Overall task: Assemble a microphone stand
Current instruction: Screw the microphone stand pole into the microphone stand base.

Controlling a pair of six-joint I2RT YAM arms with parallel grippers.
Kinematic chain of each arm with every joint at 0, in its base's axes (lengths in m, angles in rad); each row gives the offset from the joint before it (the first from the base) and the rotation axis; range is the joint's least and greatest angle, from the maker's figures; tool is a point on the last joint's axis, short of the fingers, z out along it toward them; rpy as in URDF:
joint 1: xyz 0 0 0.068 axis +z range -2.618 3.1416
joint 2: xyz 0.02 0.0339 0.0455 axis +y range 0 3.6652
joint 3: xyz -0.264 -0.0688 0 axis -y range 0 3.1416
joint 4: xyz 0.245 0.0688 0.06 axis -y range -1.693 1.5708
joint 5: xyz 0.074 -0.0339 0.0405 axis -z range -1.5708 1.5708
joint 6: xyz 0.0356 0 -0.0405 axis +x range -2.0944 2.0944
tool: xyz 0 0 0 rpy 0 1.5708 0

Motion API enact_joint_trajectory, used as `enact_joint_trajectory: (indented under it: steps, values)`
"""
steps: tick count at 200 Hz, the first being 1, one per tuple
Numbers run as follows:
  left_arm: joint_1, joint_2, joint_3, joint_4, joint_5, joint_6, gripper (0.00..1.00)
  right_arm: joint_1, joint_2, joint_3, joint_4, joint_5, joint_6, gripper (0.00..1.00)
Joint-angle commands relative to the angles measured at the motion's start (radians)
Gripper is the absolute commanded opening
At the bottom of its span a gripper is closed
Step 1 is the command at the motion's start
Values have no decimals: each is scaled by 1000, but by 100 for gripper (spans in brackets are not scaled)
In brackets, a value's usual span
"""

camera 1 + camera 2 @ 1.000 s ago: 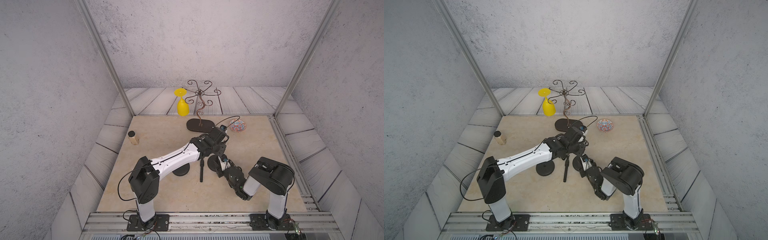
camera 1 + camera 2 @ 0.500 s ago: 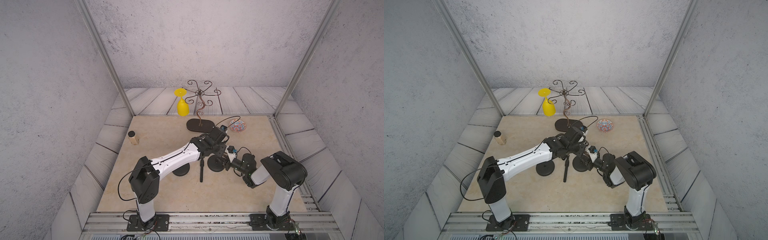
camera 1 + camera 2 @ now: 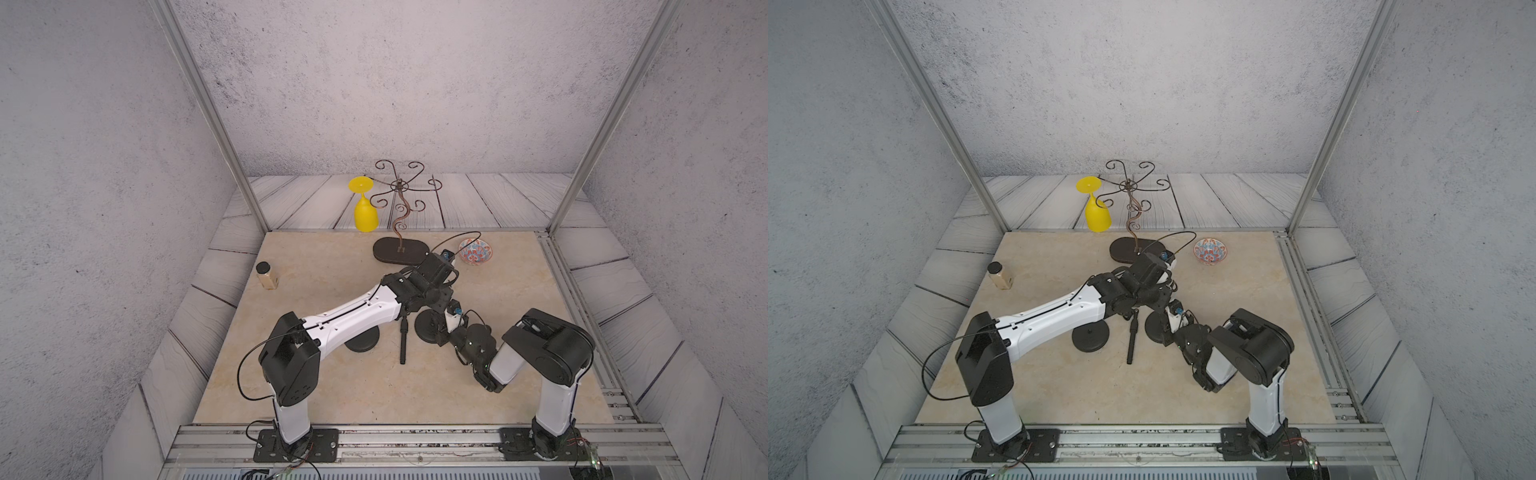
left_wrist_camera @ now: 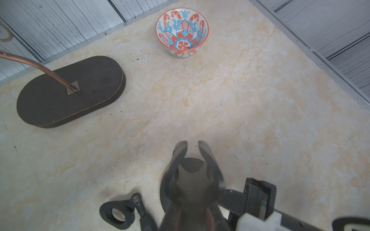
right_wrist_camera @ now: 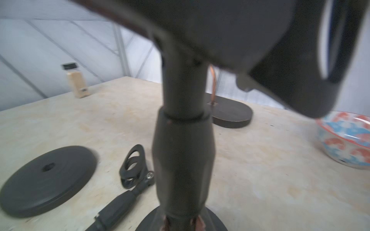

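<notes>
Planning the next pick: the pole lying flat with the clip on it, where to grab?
Probably mid-shaft on the lying pole, from straight above, jaws across it: it lies flat, slim, free on both sides. Avoid the clip ring, it's irregular.

Matt pole (image 5: 183, 150), glossy ceramic bowl (image 4: 181, 53)

In the right wrist view, the upright pole (image 5: 183, 152) between the fingertips of the right gripper (image 5: 182, 225) is blurred. Those tips are cut by the edge, and the rod (image 5: 114, 210) beside them runs off too.
</notes>
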Motion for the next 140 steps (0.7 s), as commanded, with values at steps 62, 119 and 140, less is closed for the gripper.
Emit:
enact_joint_trajectory:
  steps: [62, 119, 140]
  values:
    - [-12, 56, -70, -182, 42, -13, 15, 95, 7, -5, -101, 43, -108, 48]
    - [-12, 59, -62, -182, 50, -7, 15, -241, -123, -97, -102, -676, -51, 60]
    - [-12, 57, -62, -184, 49, -7, 15, -316, -95, -50, -105, -853, -28, 58]
